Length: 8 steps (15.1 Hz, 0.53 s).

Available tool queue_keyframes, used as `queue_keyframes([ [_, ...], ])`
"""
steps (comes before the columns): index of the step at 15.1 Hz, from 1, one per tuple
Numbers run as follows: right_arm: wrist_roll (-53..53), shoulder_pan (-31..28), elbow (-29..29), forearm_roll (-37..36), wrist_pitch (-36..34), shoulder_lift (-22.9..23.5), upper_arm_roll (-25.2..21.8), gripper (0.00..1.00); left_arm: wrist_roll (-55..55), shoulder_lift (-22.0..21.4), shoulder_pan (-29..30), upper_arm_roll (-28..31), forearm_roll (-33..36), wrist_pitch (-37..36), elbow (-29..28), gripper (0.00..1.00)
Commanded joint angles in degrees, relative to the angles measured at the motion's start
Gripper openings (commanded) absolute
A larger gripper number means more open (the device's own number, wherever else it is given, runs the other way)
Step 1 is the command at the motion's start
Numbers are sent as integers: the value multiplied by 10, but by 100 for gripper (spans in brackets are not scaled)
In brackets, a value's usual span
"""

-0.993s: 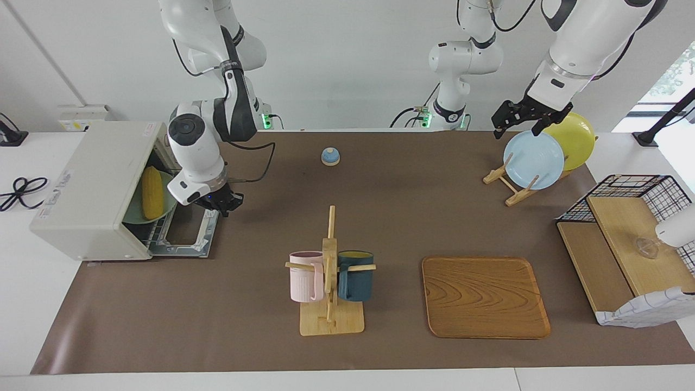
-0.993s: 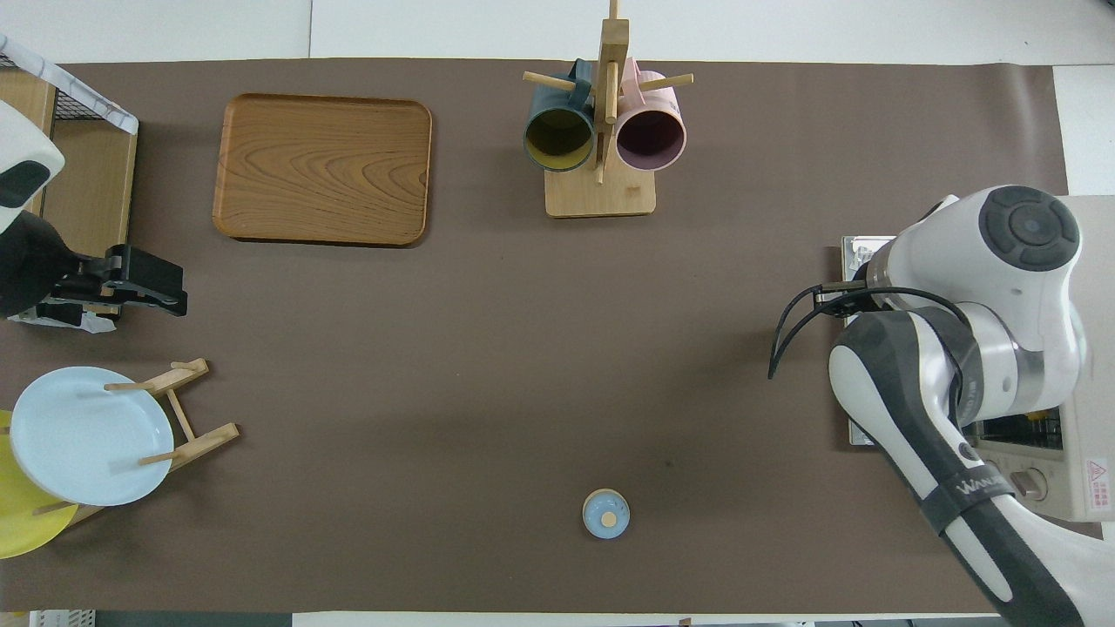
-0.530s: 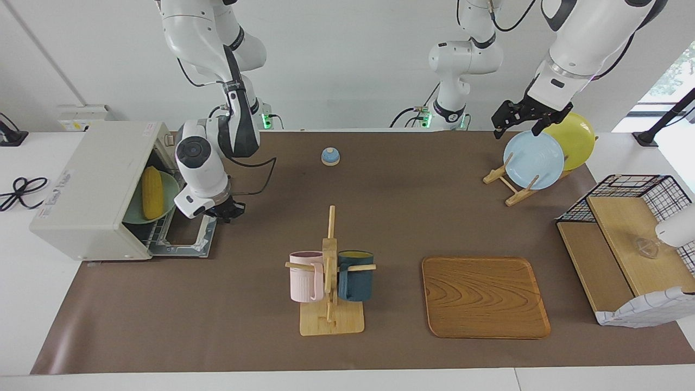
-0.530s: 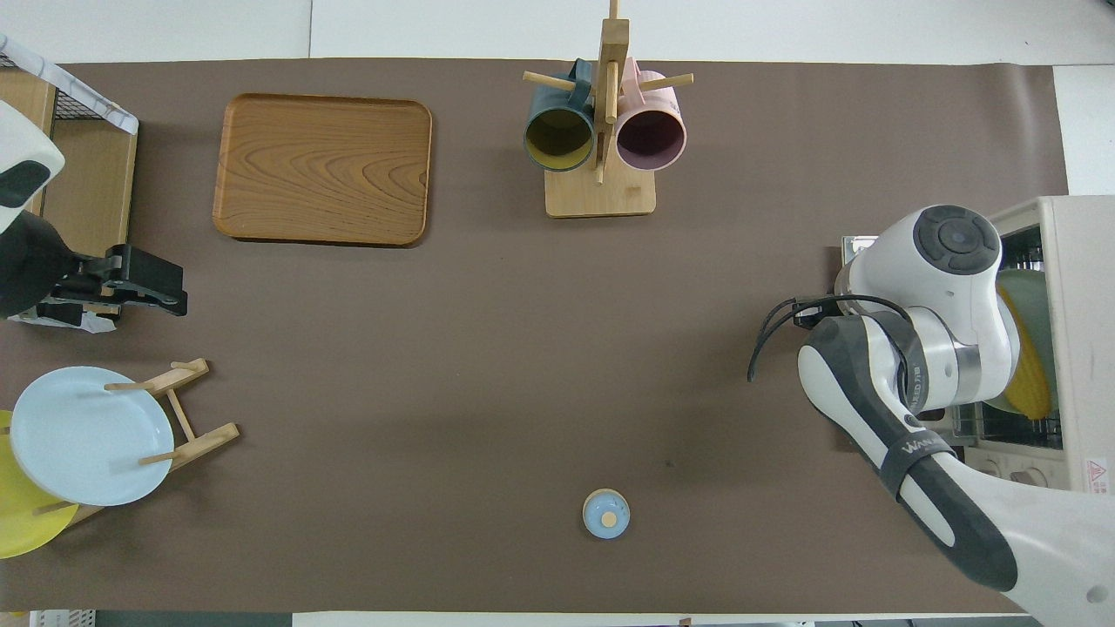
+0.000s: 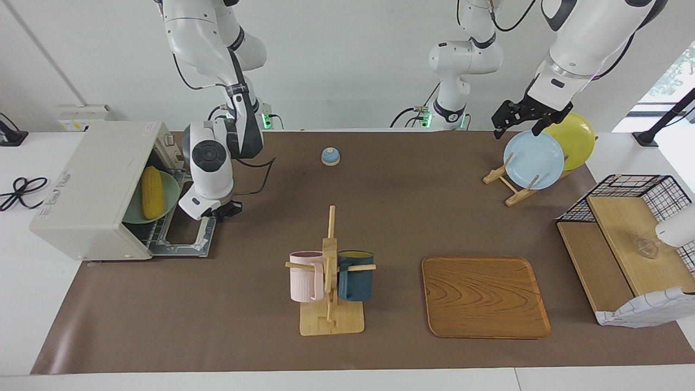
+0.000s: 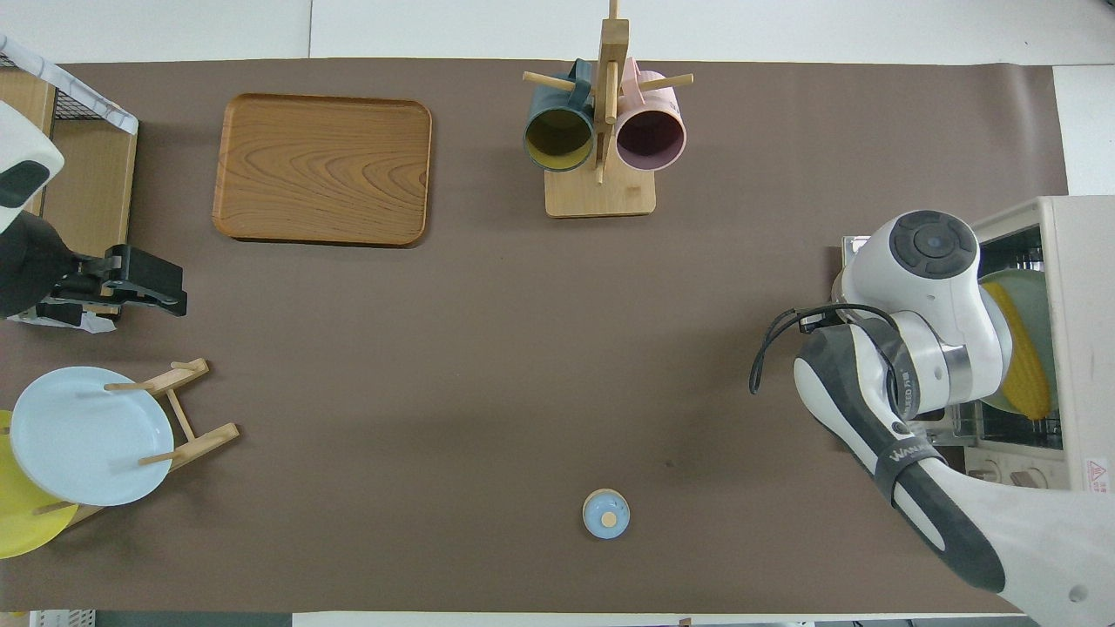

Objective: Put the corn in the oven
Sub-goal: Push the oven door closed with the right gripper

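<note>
The off-white oven [image 5: 92, 187] stands at the right arm's end of the table with its door [image 5: 187, 234] dropped open. The yellow corn [image 5: 152, 191] lies on a pale green plate [image 5: 167, 191] on the rack inside. Oven [image 6: 1078, 261] and corn [image 6: 1023, 366] also show in the overhead view. My right gripper [image 5: 222, 209] hangs low over the outer edge of the open door, apart from the corn; the arm hides it in the overhead view. My left gripper [image 5: 517, 124] waits open and empty above the plate rack.
A mug rack [image 5: 330, 271] with a pink and a dark blue mug stands mid-table. A wooden tray [image 5: 485, 296] lies beside it. A small blue bell [image 5: 330, 156] sits near the robots. A blue plate [image 5: 533, 160] and a yellow plate [image 5: 575, 138] lean in a rack. A wire shelf [image 5: 624, 239] stands at the left arm's end.
My right arm has moved lower by the open oven door. The corn and green plate stay inside. The left arm has not moved.
</note>
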Motion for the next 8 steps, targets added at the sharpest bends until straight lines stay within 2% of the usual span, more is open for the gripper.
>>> queue_keyframes([
  [1,-24,-17,56,-54,-95,-7,-9,0,0,-8,-1,3,-6,0,-8,100],
  [3,-86,-30,79,-49,-134,-31,-11,0,0,-8,0,3,-6,0,-8,100],
  [8,-166,-88,81,-43,-198,-102,-12,0,0,-8,-1,3,-6,0,-8,100],
])
